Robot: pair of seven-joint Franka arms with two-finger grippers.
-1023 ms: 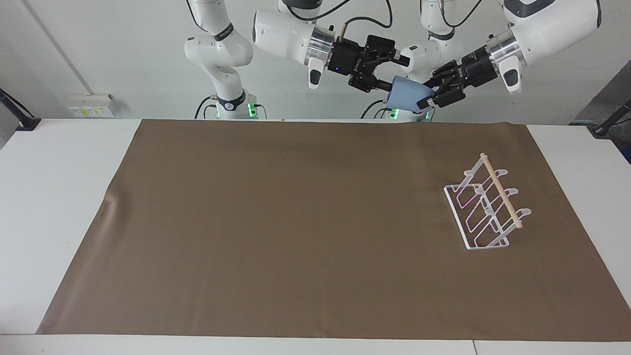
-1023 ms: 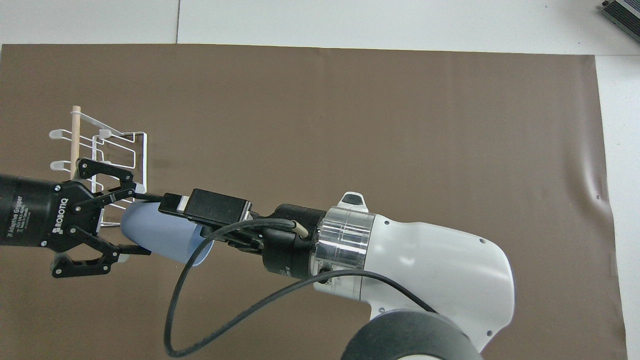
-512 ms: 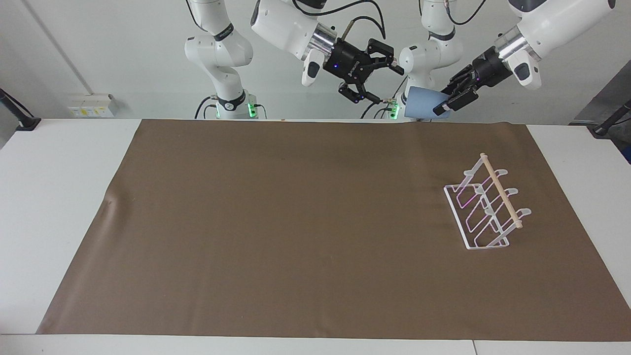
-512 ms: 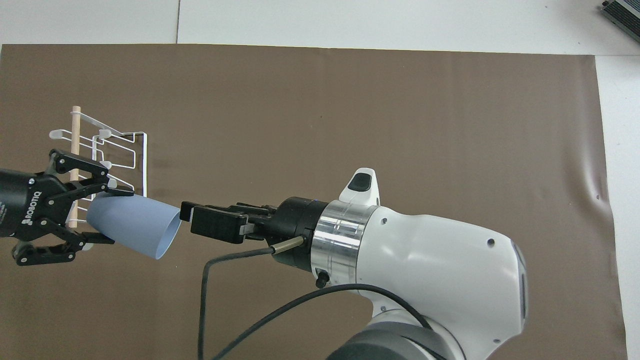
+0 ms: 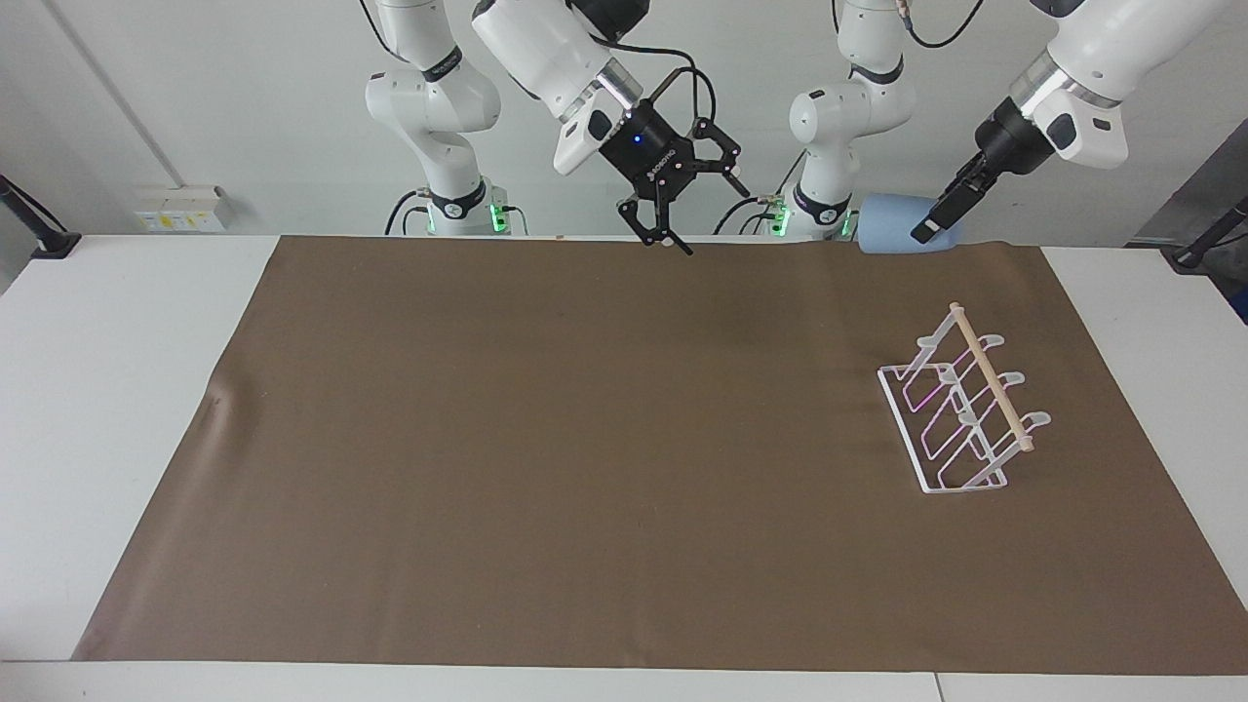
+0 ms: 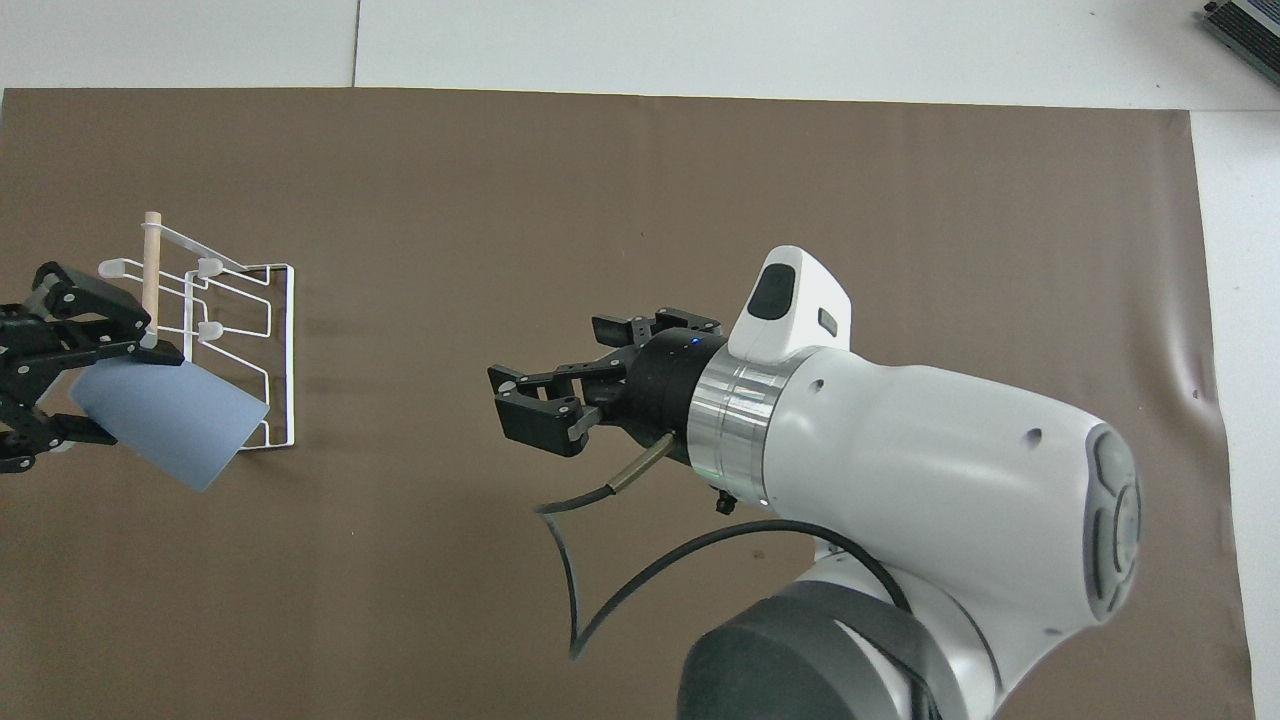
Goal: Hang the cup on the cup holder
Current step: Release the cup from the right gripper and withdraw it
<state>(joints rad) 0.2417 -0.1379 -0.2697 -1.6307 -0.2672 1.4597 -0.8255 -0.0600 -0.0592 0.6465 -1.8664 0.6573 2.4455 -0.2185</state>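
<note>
L gripper [image 5: 938, 220] is up in the air over the brown mat [image 5: 585, 439] at the robots' edge, L arm's end, jaws clamped on the light-blue cup [image 5: 892, 237], which lies on its side, clear of the mat. R gripper [image 5: 682, 216] hangs over the mat's robot-side edge near mid-table, jaws spread wide, holding nothing. Cup holder [image 5: 960, 414] stands on the mat farther out, L arm's end, w/ nothing on its prongs.

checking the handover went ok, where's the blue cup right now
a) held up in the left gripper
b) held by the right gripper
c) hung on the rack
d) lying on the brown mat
a: the cup is held on its side in the air by the left gripper; the right gripper is open and empty, and the cup holder carries nothing.
</note>
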